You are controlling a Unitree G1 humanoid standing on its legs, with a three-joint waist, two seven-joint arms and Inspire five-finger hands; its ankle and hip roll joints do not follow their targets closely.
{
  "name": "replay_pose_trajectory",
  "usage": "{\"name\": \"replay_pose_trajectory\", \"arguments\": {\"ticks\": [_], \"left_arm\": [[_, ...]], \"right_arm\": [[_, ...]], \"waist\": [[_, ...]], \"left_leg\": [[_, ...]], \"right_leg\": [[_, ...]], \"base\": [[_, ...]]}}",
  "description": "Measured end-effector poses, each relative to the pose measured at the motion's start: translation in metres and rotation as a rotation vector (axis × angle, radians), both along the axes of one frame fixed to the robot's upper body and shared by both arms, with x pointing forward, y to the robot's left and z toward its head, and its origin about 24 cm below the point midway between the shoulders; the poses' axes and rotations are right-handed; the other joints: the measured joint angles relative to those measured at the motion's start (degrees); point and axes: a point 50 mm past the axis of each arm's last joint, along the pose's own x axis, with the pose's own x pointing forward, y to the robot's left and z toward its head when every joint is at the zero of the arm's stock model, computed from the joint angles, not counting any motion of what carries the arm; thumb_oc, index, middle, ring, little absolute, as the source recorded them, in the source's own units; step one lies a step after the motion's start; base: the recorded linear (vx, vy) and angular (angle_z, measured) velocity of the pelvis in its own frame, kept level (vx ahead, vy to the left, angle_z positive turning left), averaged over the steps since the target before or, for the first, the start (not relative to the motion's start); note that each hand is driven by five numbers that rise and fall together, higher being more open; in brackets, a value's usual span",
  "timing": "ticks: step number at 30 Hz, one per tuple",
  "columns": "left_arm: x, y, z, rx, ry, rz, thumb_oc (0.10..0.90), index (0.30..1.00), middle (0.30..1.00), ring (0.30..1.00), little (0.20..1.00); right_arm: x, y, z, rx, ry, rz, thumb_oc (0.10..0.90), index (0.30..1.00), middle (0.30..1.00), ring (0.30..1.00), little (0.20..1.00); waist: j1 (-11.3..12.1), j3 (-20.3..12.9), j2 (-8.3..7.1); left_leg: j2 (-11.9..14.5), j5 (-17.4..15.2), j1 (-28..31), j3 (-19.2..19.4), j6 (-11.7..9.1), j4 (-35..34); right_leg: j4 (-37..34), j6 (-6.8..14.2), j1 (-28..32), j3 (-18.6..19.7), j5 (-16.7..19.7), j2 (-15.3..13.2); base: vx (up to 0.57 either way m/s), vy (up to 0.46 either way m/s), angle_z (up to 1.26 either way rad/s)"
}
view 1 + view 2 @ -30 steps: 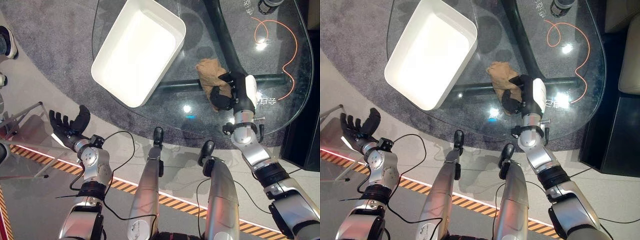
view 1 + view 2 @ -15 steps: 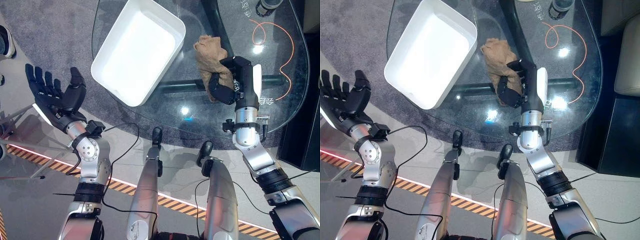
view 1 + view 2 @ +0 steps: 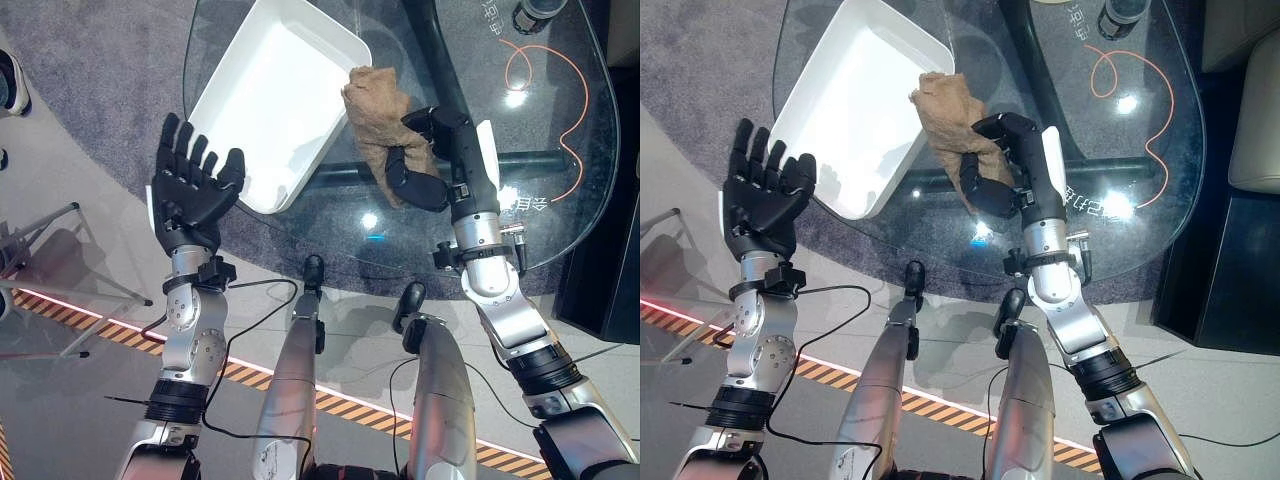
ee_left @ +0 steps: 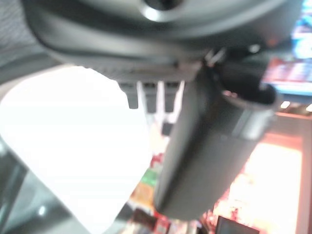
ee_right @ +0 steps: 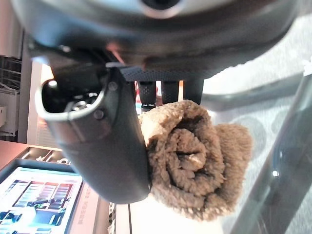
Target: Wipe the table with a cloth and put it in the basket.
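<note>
My right hand (image 3: 432, 165) is shut on the tan cloth (image 3: 372, 112), held up above the glass table (image 3: 560, 230) just beside the near right rim of the white basket (image 3: 270, 100). In the right wrist view the bunched cloth (image 5: 195, 170) is pinched between the thumb (image 5: 97, 141) and the fingers. My left hand (image 3: 192, 195) is raised with its fingers straight and spread, at the near left corner of the basket, holding nothing.
An orange cable (image 3: 560, 90) loops across the far right of the glass. A dark bottle (image 3: 540, 12) stands at the far right edge of the table. A grey metal stand (image 3: 60, 250) is on the floor to the left.
My right hand has lifted the cloth off the glass and carried it left toward the basket. My left hand has risen and swung right to the basket's near corner.
</note>
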Motion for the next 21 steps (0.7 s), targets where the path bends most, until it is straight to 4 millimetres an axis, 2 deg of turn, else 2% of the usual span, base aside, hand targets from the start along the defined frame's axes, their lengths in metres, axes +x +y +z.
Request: {"name": "replay_pose_trajectory", "arguments": {"ticks": [13, 21], "left_arm": [[0.005, -0.028, -0.012, -0.111, 0.066, -0.329, 0.800, 0.900, 0.900, 0.900, 0.900], [0.004, -0.036, -0.012, -0.119, 0.056, -0.430, 0.800, 0.900, 0.900, 0.900, 0.900]], "right_arm": [[-0.011, 0.030, -0.002, -0.112, 0.029, 0.200, 0.100, 0.300, 0.300, 0.300, 0.200], [-0.012, 0.037, -0.008, -0.119, 0.066, 0.254, 0.100, 0.300, 0.300, 0.300, 0.200]], "waist": [[0.04, -0.01, 0.01], [0.01, -0.01, 0.02]], "left_leg": [[-0.10, 0.00, 0.08, 0.11, 0.00, -0.18], [-0.12, 0.01, 0.22, 0.18, 0.00, -0.74]], "right_leg": [[-0.04, 0.00, -0.01, 0.05, 0.00, -0.14], [-0.24, 0.00, -0.03, 0.04, 0.00, -0.16]], "base": [[0.00, 0.000, 0.00], [0.00, 0.000, 0.00]]}}
